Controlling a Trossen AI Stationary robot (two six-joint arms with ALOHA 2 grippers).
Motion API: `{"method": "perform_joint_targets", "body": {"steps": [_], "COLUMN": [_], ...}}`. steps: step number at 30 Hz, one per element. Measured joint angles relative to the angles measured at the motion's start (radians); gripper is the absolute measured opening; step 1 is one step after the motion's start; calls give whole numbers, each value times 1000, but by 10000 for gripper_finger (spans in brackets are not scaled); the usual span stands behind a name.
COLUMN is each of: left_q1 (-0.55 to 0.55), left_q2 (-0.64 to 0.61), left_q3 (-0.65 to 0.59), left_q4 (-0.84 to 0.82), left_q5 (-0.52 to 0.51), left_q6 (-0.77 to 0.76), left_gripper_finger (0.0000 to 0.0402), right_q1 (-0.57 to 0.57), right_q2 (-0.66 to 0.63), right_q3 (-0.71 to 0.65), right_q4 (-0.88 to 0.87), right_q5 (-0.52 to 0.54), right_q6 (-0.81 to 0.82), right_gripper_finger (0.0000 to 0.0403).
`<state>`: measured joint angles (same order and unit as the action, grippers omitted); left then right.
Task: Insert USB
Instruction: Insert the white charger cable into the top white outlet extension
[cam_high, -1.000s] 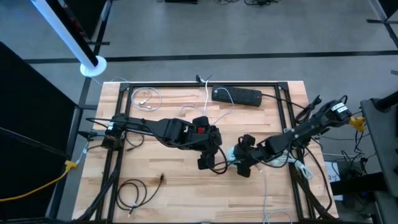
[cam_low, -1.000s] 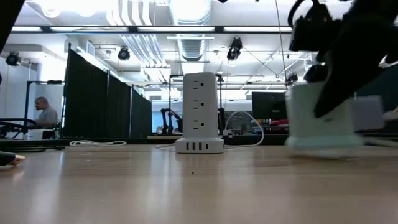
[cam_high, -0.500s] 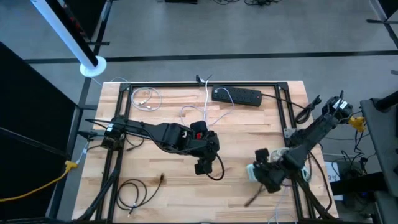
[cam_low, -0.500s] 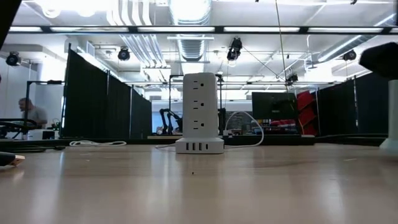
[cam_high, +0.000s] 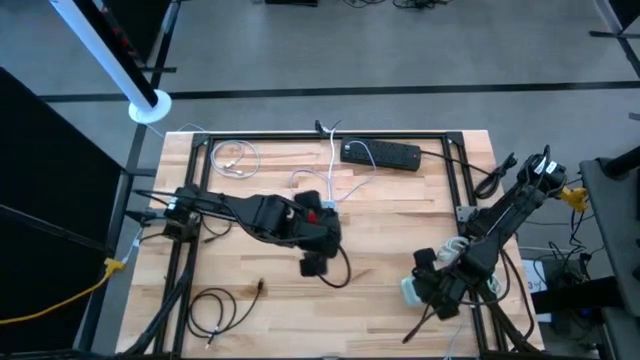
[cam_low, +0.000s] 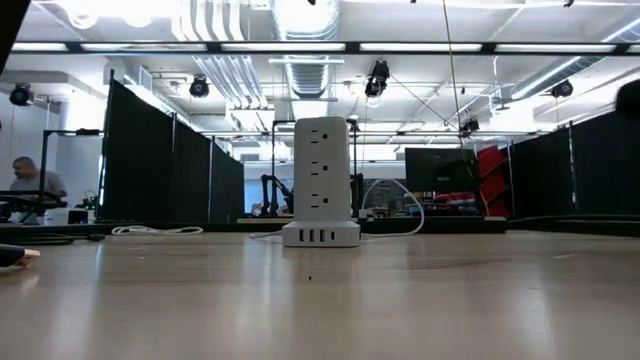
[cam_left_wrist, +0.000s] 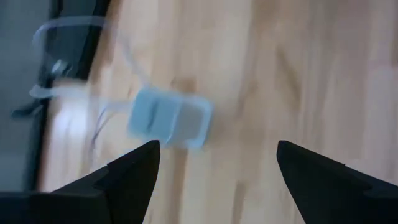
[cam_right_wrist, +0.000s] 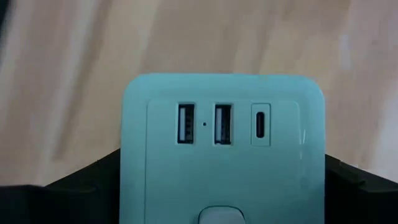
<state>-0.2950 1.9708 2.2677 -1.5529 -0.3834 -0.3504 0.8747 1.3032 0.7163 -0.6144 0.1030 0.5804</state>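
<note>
My right gripper (cam_high: 432, 292) is at the near right of the table, shut on a pale power block (cam_high: 410, 290). Its face (cam_right_wrist: 221, 124) shows two USB-A ports and one USB-C port. My left gripper (cam_high: 312, 266) hangs open over the table's middle with nothing between its fingers (cam_left_wrist: 217, 149). Beyond them a blurred pale block (cam_left_wrist: 168, 118) with a white cable lies on the wood. A white power tower (cam_low: 320, 180) with USB ports at its foot stands upright on the table. A black cable's small plug end (cam_high: 260, 287) lies at the near left. My right gripper holds the power block by its two opposite side walls (cam_right_wrist: 127, 180), pinched between the two fingers (cam_right_wrist: 74, 186). The fingers come steeply from above, and the port face is turned up toward the wrist. Whether the block rests on the table does not show.
A black power strip (cam_high: 380, 154) lies at the far edge, with white cables (cam_high: 335, 165) running from there toward the middle. A coil of white cable (cam_high: 235, 157) is at the far left and a black coil (cam_high: 212, 312) at the near left. A black frame (cam_high: 468, 200) rims the table.
My right gripper has swung from the table's middle toward the near right corner. It carried the pale block out of the low view and turned as it went. My left gripper has drawn back a little toward the table's left and stays open.
</note>
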Motion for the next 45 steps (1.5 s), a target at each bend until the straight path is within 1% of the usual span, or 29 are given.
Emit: {"method": "perform_joint_targets", "body": {"steps": [1,4,7,8,10,12,13,18,20,21,24,26,30,32,35,38,41,45], "left_q1": [2,12,12,14,25,49,65,189,258,297,408,470,569,615,681,748,829,940], "left_q2": [-12,-56,-95,-106,-125,-146,-158,-193,-195,-195,-197,-197,-199,-204,-207,-206,-206,-206], "left_q3": [0,0,0,0,0,0,0,0,0,-1,-17,-43,-144,-211,-327,-462,-605,-778], "left_q4": [-24,-9,1,-7,-19,-17,-10,20,42,52,70,69,71,70,71,78,136,262], "left_q5": [-5,-18,-71,-94,-116,-123,-124,-122,-91,-56,98,167,174,175,191,221,244,248], "left_q6": [-25,-61,-59,-58,-51,-27,-4,162,246,282,376,419,461,459,459,499,532,548], "left_gripper_finger": [311,311,311,311,311,311,311,311,311,311,311,311,311,311,311,311,311,311], "right_q1": [-1,-4,-4,-8,-18,-30,-39,-81,-94,-101,-128,-154,-240,-295,-391,-494,-585,-682], "right_q2": [0,-1,-3,-3,-3,-3,-3,-4,-4,-4,-4,-4,-4,-4,-4,-4,-4,-4], "right_q3": [3,6,17,27,57,95,116,224,264,285,340,366,385,386,385,396,425,467], "right_q4": [-1,-25,-26,-39,-78,-132,-170,-328,-362,-379,-408,-419,-429,-429,-426,-418,-400,-385], "right_q5": [-11,-37,-44,-41,-37,-33,-32,-24,-19,-7,56,81,84,105,131,133,135,134], "right_q6": [5,54,75,75,77,77,77,74,77,83,83,54,3,-27,-46,-42,-75,-200], "right_gripper_finger": [315,315,315,322,354,381,387,373,369,367,367,367,368,368,368,368,369,369]}}
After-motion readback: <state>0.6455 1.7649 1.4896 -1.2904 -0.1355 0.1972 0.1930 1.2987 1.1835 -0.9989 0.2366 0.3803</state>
